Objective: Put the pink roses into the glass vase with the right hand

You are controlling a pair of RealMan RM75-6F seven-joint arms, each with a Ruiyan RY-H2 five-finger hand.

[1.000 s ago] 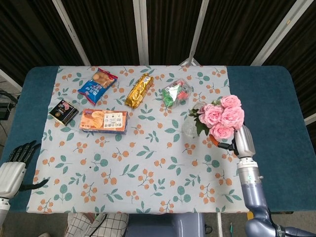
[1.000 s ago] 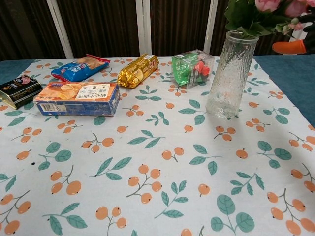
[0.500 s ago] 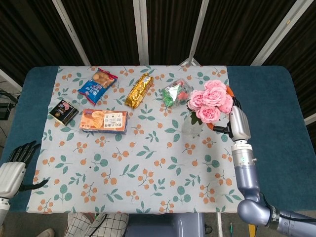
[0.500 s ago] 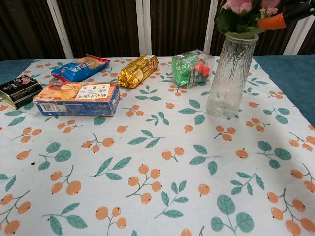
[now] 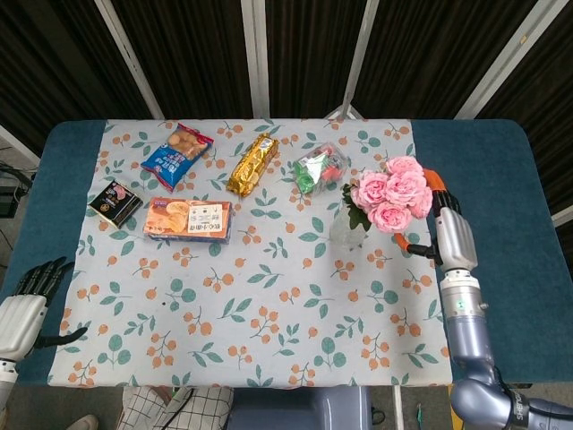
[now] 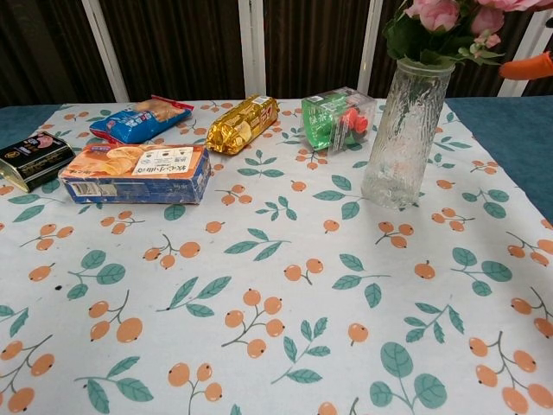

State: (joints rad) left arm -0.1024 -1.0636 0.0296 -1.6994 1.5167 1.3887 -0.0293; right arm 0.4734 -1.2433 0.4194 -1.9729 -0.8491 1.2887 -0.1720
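The pink roses (image 5: 392, 195) hang over the mouth of the glass vase (image 5: 346, 229), leaning to the right. In the chest view their green stems dip into the neck of the vase (image 6: 403, 130), and the roses (image 6: 445, 15) are cut off by the top edge. My right hand (image 5: 439, 215) holds the bunch from the right side, and its orange fingertips (image 5: 434, 179) touch the blooms. One orange fingertip (image 6: 529, 67) shows at the right edge of the chest view. My left hand (image 5: 29, 296) rests off the table's left front corner, fingers apart and holding nothing.
Left of the vase a clear green pack (image 5: 320, 168) lies close by. Further left are a gold packet (image 5: 252, 164), a blue snack bag (image 5: 176, 154), an orange biscuit box (image 5: 187, 219) and a small black box (image 5: 115, 202). The floral cloth (image 5: 269, 305) covers the table.
My right hand and the roses have shifted a little to the right and toward me. The blooms now lean right of the vase mouth instead of sitting straight above it.
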